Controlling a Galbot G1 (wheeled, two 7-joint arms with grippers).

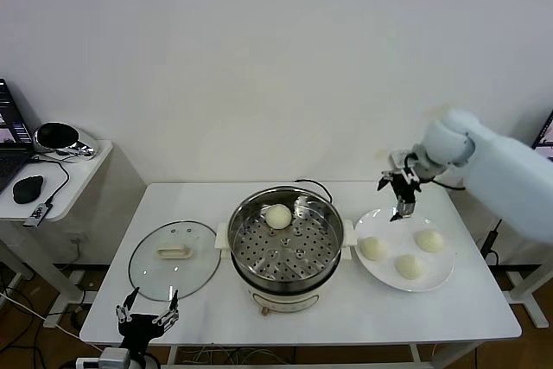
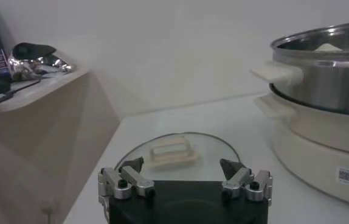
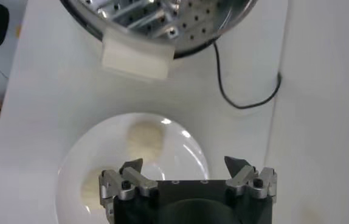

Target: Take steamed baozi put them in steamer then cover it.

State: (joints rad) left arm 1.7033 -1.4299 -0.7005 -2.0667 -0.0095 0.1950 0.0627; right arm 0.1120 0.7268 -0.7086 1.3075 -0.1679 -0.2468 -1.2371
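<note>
Overhead, the right gripper (image 1: 403,199) hangs with fingers spread and empty above the far rim of the white plate (image 1: 436,281). Three steamed baozi (image 1: 373,248) lie on the plate just below and to the near side of it; a fourth bun (image 1: 278,215) sits on the perforated tray of the steamer (image 1: 285,248), off to its side. The left gripper (image 1: 149,314) waits spread at the table's near edge, just short of the cover (image 1: 174,259).

Left wrist: left gripper (image 2: 185,176) spread, empty; cover (image 2: 174,153) flat directly ahead, steamer (image 2: 320,103) beside.

Right wrist: right gripper (image 3: 186,175) spread over plate (image 3: 190,149); one bun (image 3: 145,139) just ahead of one fingertip.
</note>
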